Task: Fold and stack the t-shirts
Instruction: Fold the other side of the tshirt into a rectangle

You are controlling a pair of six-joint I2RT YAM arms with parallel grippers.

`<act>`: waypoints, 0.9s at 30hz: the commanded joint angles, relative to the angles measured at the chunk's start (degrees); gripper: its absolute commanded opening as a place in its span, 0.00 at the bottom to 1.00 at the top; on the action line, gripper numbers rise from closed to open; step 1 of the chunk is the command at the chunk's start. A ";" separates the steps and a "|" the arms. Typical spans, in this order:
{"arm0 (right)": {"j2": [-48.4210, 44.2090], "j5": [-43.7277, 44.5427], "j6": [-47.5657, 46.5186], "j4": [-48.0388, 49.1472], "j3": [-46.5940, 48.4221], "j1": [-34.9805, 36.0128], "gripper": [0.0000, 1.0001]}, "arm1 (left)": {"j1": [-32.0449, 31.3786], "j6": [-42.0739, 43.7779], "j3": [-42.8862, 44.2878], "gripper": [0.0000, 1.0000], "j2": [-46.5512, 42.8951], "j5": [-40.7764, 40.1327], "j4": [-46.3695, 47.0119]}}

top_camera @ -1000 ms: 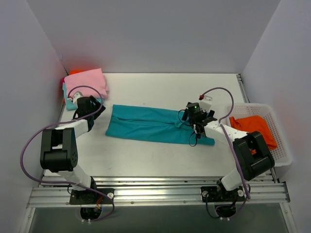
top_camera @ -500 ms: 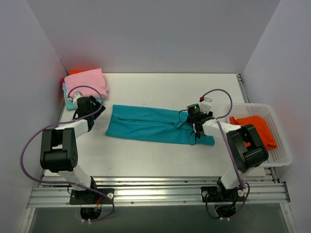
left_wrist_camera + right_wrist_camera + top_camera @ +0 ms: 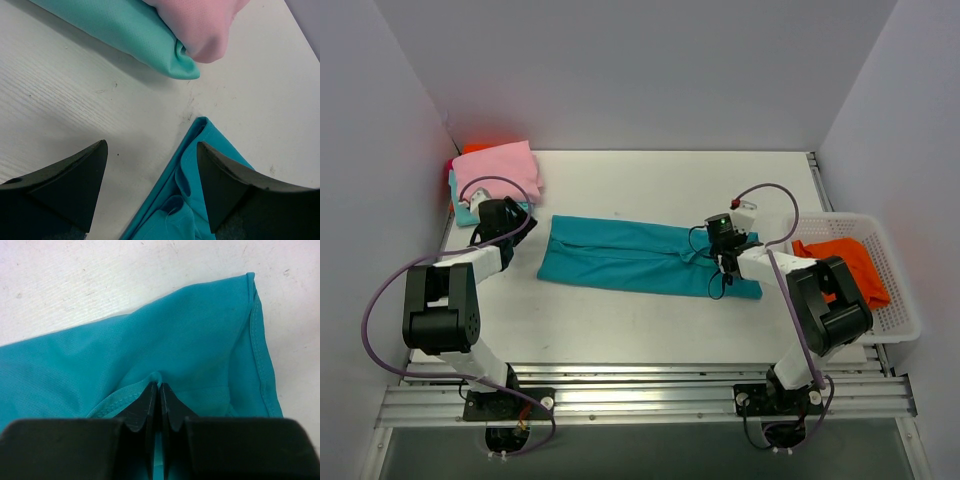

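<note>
A deep teal t-shirt (image 3: 620, 258) lies folded into a long strip across the middle of the table. My right gripper (image 3: 724, 258) is shut on a pinch of cloth near its right end (image 3: 175, 340), by a hem. My left gripper (image 3: 505, 218) hovers open over bare table, just left of the strip's upper left corner (image 3: 187, 195). A pink t-shirt (image 3: 498, 170) tops a folded stack at the back left, over a pale aqua one (image 3: 465, 210), with an orange edge (image 3: 472, 149) behind. Another bright orange t-shirt (image 3: 840, 262) lies in the basket.
A white mesh basket (image 3: 900, 300) stands at the table's right edge. In the left wrist view the stack's pink (image 3: 200, 25) and aqua (image 3: 125, 30) folds sit close ahead of my left fingers. Grey walls enclose the table on three sides.
My right gripper has closed from open onto the teal cloth, and its arm has swung in slightly. The left arm has not moved.
</note>
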 commanded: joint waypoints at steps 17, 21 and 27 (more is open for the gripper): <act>-13.96 2.45 2.51 -7.45 -4.60 4.78 0.00 | 0.31 0.19 0.05 0.80 0.10 0.22 2.81; -15.55 4.38 5.32 -10.87 -5.48 8.64 0.15 | 0.22 0.19 0.05 0.80 0.10 0.22 2.81; -20.73 5.26 9.53 -17.29 -6.79 14.18 0.74 | 0.22 0.19 0.22 0.80 0.10 0.22 2.81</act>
